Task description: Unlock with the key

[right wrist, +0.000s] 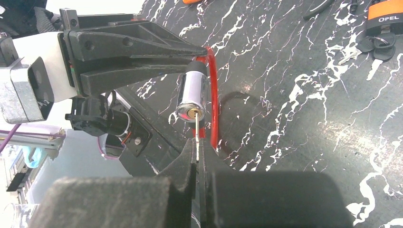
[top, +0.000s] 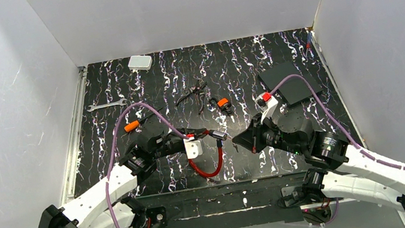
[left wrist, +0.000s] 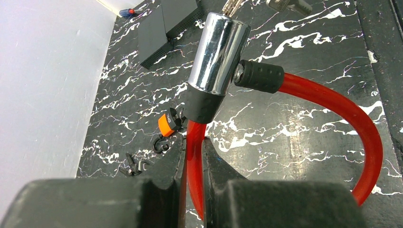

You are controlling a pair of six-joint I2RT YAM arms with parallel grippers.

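Near the front middle of the surface, the two arms angle inward from their bases so that their hands face each other almost tip to tip. The left hand points toward the right, its fingers pressed onto the red cable just below the black collar. This holds the chrome lock cylinder off the surface, with its brass keyway facing the other arm. The cable's loop hangs down and curves back to the cylinder's side. The right hand points toward the left, level with the cylinder, and its fingers pinch the key. Only the thin blade shows beyond the fingertips. The blade runs straight to the keyway and its tip meets the slot; how far it sits inside cannot be told. An orange-tagged piece lies further back.
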